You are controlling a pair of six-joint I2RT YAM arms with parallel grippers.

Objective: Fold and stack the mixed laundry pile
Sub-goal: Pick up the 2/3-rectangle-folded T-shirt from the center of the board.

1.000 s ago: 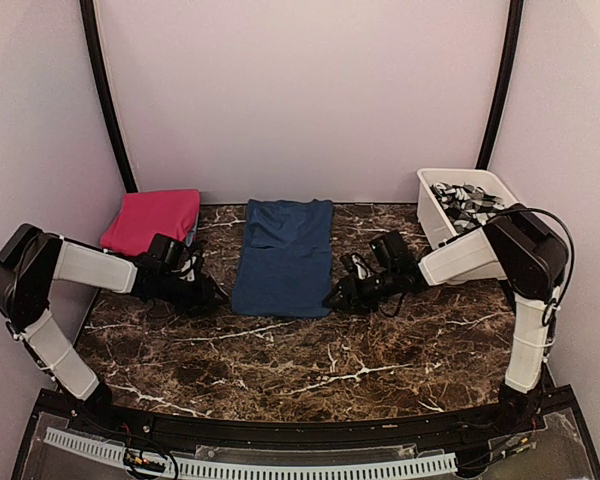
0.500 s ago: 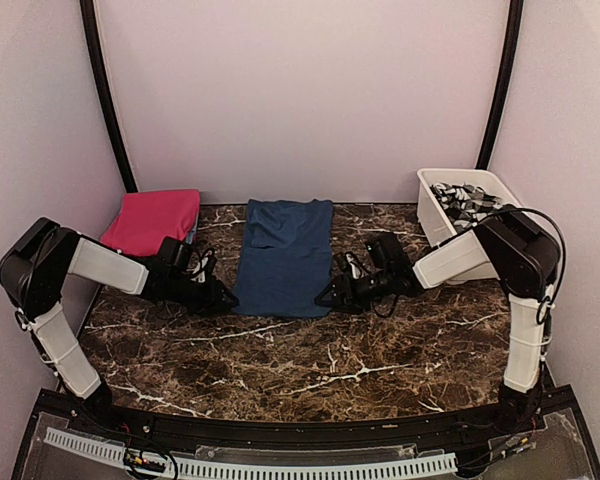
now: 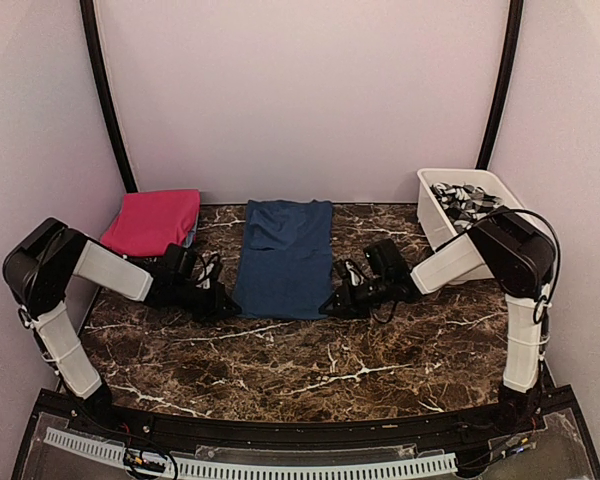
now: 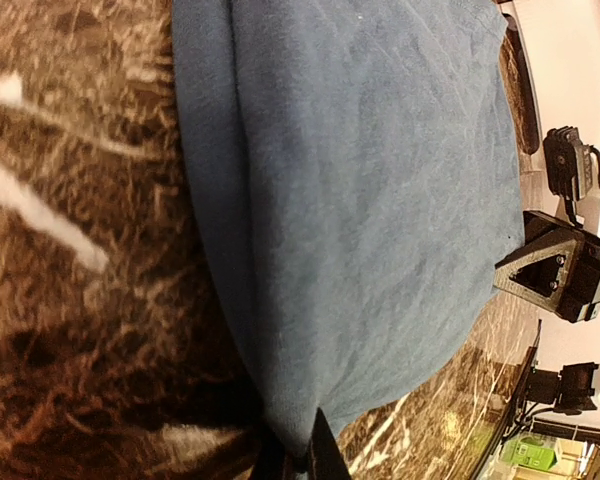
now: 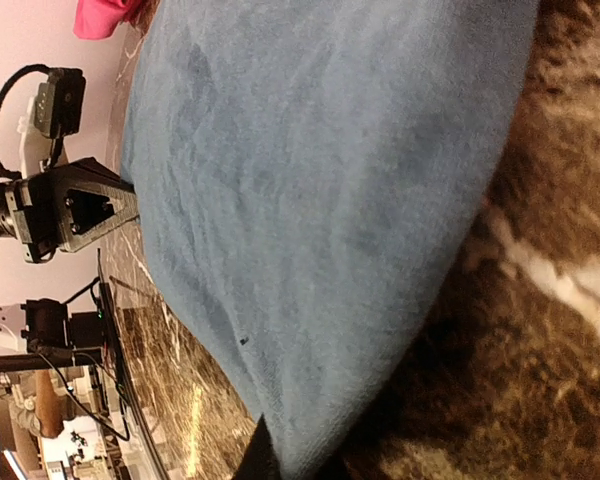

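A dark blue garment (image 3: 283,258) lies flat mid-table, folded into a long rectangle. My left gripper (image 3: 230,308) is at its near left corner. The left wrist view shows that gripper (image 4: 300,462) shut on the corner of the blue cloth (image 4: 360,200). My right gripper (image 3: 328,306) is at the near right corner, and in the right wrist view the gripper (image 5: 290,465) pinches the blue cloth (image 5: 310,200) there. A folded magenta-pink garment (image 3: 152,220) rests at the back left. Grey-and-white patterned cloth (image 3: 465,200) fills the tub.
The white plastic tub (image 3: 432,218) stands at the back right, just behind my right arm. The dark marble table (image 3: 310,360) stretches toward the front edge. Black frame posts (image 3: 105,95) rise at both back corners.
Both grippers slid inward along the table to the blue garment's near corners and closed on them. The garments have not shifted.
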